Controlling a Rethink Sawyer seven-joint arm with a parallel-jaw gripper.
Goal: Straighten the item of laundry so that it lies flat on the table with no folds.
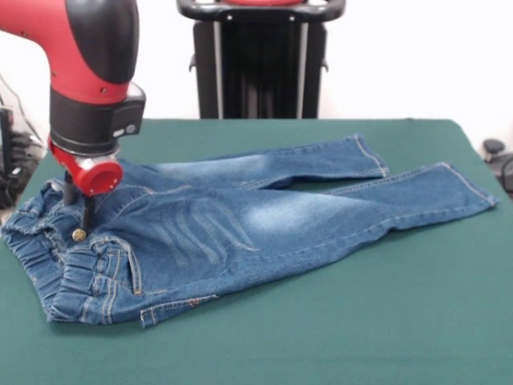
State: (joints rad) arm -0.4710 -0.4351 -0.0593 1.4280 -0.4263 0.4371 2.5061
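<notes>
I see the table [337, 337] covered with dark green cloth. The jeans [240, 233] lie directly on it, waistband at left, legs toward right.

A: What's that under the claw [80, 210]?

B: Blue denim, the jeans [240, 224]. Matt woven cloth, faded pale on the thighs, with tan stitching. The waistband around the claw is gathered and puckered, and a small shiny metal button [78, 234] sits just below it.

A: And the bench [337, 321]?

B: Dark green cloth, matt and felt-like, smooth. Above the claw, the arm [88, 48] has a glossy red and black shell, plastic by the look.
</notes>
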